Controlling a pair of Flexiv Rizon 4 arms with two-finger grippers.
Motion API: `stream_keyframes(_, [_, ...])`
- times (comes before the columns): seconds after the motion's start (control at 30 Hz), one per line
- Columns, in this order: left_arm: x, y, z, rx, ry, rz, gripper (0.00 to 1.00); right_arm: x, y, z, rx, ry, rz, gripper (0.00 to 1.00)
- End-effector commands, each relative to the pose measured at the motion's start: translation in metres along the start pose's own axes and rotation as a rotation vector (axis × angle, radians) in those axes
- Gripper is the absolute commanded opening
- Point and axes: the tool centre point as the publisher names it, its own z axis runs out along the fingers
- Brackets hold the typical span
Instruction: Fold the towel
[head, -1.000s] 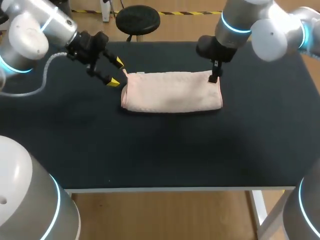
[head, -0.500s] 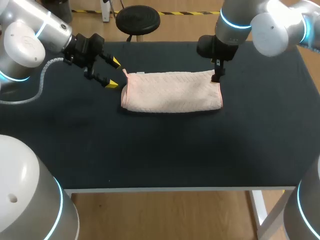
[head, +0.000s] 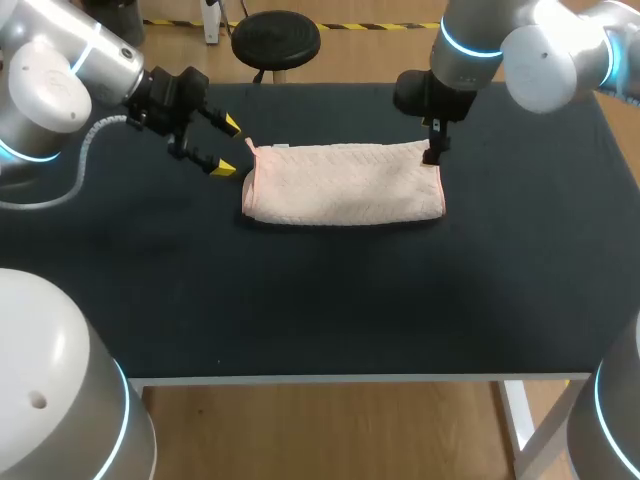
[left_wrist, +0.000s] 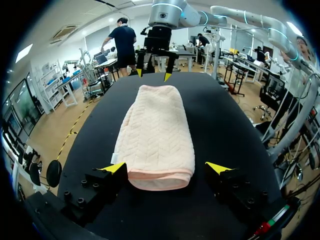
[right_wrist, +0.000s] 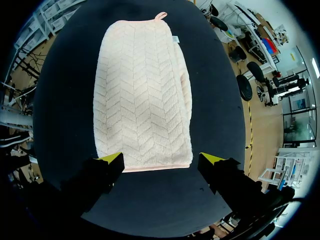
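On the worktop (head: 330, 300) the towel (head: 345, 183) lies folded to a strip; left tool (head: 231, 146) and right tool (right_wrist: 161, 159) released; 1 fold likely remains.

Head view: fixed, high behind the robot, looking down and forward over the whole black-topped table (head: 330, 300).
Left wrist view: low and close at the left end of the folded pale-pink woven towel (left_wrist: 155, 135), facing right along it.
Right wrist view: above its right end, looking steeply down and leftward.
Shared by all three: the towel.
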Motion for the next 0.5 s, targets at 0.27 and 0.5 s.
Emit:
stream_keyframes(0.27, [0.000, 0.001, 0.000, 0.001, -0.001, 0.001, 1.00, -0.009, -0.004, 0.001, -0.440, 0.049, 0.388, 1.00])
stream_keyframes(0.5, [0.000, 0.001, 0.000, 0.001, -0.001, 0.001, 1.00, 0.010, -0.003, -0.004, -0.581, 0.186, 0.831, 1.00])
